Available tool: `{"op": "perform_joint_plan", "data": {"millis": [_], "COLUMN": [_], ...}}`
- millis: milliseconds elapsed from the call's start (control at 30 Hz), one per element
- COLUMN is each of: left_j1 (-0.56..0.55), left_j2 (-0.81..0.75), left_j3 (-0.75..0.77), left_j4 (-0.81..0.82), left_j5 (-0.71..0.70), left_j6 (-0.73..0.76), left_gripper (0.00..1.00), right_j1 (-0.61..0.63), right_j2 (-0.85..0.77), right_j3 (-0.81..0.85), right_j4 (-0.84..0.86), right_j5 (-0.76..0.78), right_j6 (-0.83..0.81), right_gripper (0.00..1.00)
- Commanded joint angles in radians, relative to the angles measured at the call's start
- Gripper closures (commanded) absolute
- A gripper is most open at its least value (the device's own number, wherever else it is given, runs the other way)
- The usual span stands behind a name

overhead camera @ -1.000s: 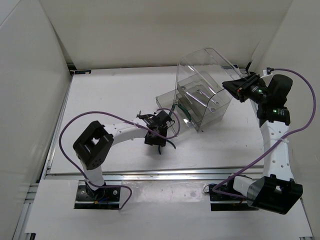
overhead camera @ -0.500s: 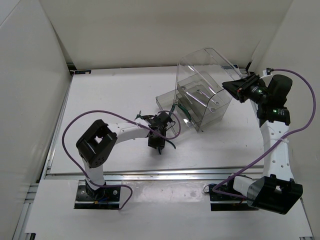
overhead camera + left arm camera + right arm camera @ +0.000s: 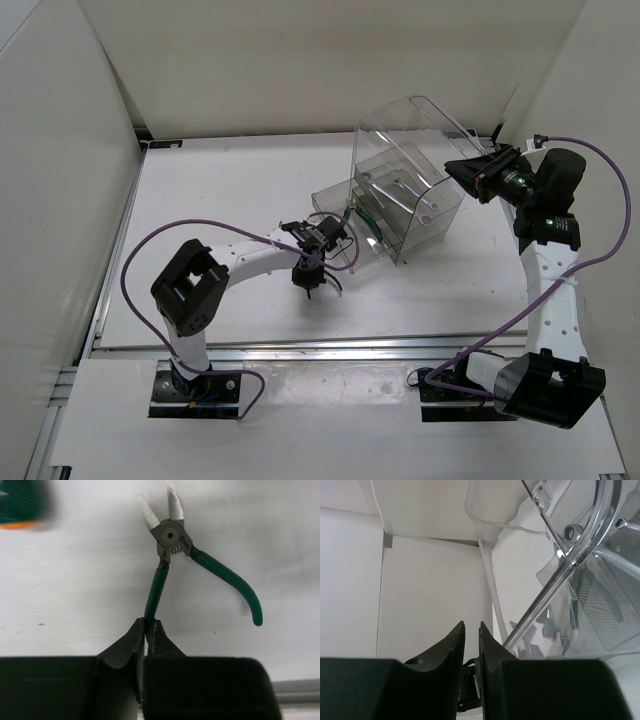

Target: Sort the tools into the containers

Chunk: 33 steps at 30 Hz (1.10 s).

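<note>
Gripper L (image 3: 148, 625): clamped on 1 green handle of pliers (image 3: 172, 540).
Pliers: just off table (image 3: 75, 580), near bin.
Bin (image 3: 405, 190): clear, tall, R half of table.
Gripper R (image 3: 471, 627): closed up, nothing in it, by bin's R side.

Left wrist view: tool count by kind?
Pliers, green handles, one handle pinched in the left gripper: 1
Green-and-orange object, blurred at the top-left edge, probably a screwdriver handle: 1
Total: 2
</note>
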Motion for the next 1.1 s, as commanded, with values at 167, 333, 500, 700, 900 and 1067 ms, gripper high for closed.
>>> {"op": "perform_joint_plan", "data": {"millis": [167,333,500,700,900,1067], "left_j1": [0.021,0.026,0.035,0.035,0.044,0.060], "left_j2": [-0.115,-0.009,0.134,0.269,0.327,0.309], "left_j3": [0.249,0.427,0.643,0.765,0.791,0.800], "left_j4": [-0.127,-0.108,-0.105,-0.121,-0.145,-0.121], "left_j5": [-0.291,-0.289,-0.206,-0.109,-0.068,-0.052], "left_j6": [-0.109,-0.067,-0.012,-0.003,-0.024,-0.009], "left_gripper": [0.90,0.90,0.90,0.90,0.75,0.36], "right_j1": [0.001,0.000,0.000,0.001,0.000,-0.002], "right_j2": [0.002,0.002,0.005,0.002,0.002,0.002], "right_j3": [-0.004,-0.007,-0.004,0.005,0.010,0.008], "right_j4": [0.071,0.071,0.077,0.062,0.059,0.065], "right_j5": [-0.022,-0.022,-0.024,-0.024,-0.025,-0.028], "right_j6": [0.016,0.023,0.015,0.007,0.010,0.010], "right_gripper": [0.79,0.79,0.79,0.79,0.79,0.79]}}
